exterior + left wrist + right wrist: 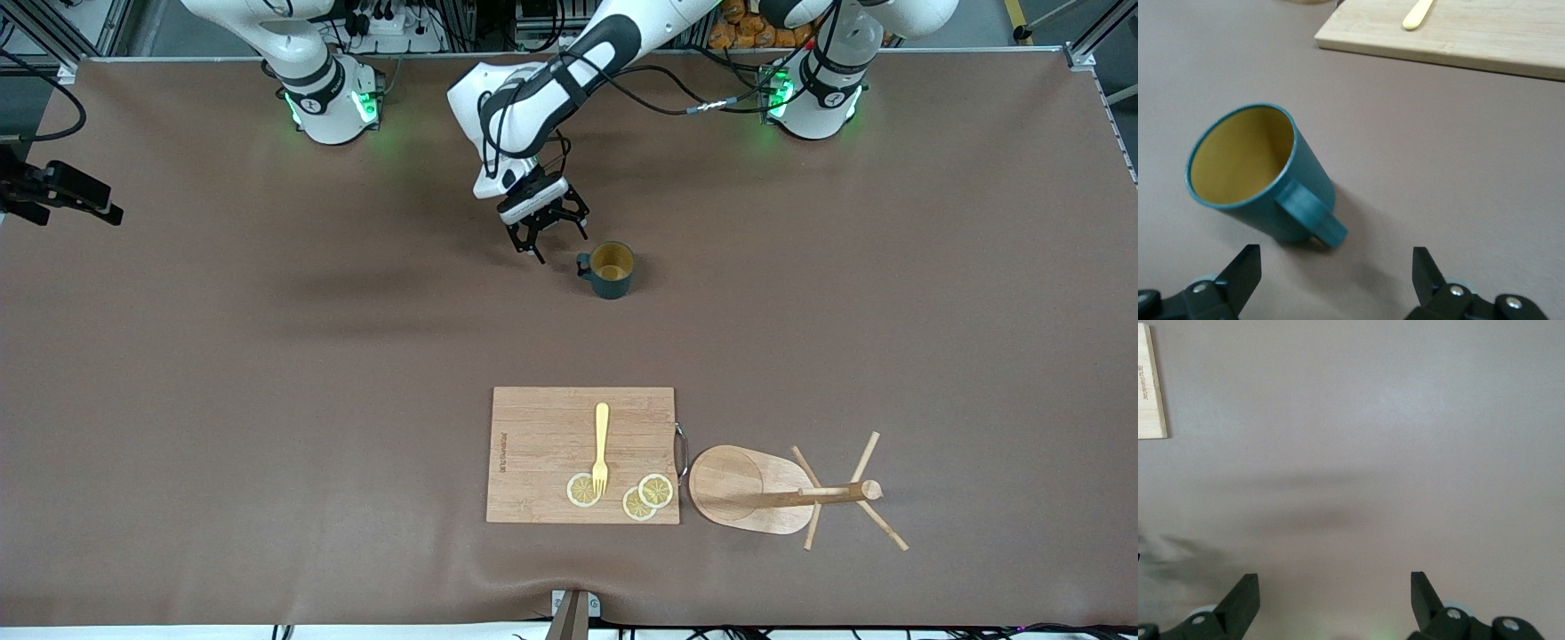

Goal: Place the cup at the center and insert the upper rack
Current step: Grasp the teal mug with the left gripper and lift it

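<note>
A brown table is seen from a high front camera, with two robot arms based along its top edge. The cup (610, 269) stands upright on the bare table (267, 373), roughly midway between the two arm bases and farther from the camera than the cutting board (542, 444). Its handle is turned toward the left gripper (544, 233), which hangs just beside it with fingers spread wide and nothing held. In the left wrist view the cup (1255, 173) is shown apart from both fingertips (1245, 267), so no grip is made.

The rack (782, 489) stands upright near the camera, its oval base just beside the board's metal handle, its post and pegs rising above the table. It appears untouched.

The right gripper (1335, 593) is seen at the left edge of the front view; its wrist view shows its fingers wide apart over bare table — this arm is judged to be waiting.

By this reading, the cup's placing is still to come, and the rack step is wholly left.

A yellow fork (601, 449) and three lemon slices (656, 490) rest on the board. A small line of print runs along the board's edge nearest the right arm's end — it cannot be read. No lettering on the cup is visible.
</note>
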Motion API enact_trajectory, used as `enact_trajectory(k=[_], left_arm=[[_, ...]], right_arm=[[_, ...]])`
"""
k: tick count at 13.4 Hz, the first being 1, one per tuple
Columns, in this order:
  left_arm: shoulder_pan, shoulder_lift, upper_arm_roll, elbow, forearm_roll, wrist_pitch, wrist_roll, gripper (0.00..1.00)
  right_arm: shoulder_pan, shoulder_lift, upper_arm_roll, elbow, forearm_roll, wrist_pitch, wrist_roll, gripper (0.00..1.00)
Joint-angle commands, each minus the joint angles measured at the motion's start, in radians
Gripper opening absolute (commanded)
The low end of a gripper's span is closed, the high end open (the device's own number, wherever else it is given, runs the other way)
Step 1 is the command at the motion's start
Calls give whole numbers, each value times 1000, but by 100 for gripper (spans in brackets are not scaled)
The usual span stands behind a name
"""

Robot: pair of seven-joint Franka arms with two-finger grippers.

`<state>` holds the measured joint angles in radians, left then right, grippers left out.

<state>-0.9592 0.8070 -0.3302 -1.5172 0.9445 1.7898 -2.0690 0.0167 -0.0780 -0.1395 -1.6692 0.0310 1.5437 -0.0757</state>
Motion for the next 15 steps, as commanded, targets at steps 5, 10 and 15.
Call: enact_trajectory(k=[5,10,15], left_arm=[[-4,66,11,3,207,-10,-25,100],[0,109,22,6,333,29,-26,100],[3,129,46,6,382,77,-28,78]], right_arm=[[-11,50,9,83,-29,18,56,100],[-9,50,40,89,-28,15,118,100],[-11,49,41,89,-28,22,128,100]])
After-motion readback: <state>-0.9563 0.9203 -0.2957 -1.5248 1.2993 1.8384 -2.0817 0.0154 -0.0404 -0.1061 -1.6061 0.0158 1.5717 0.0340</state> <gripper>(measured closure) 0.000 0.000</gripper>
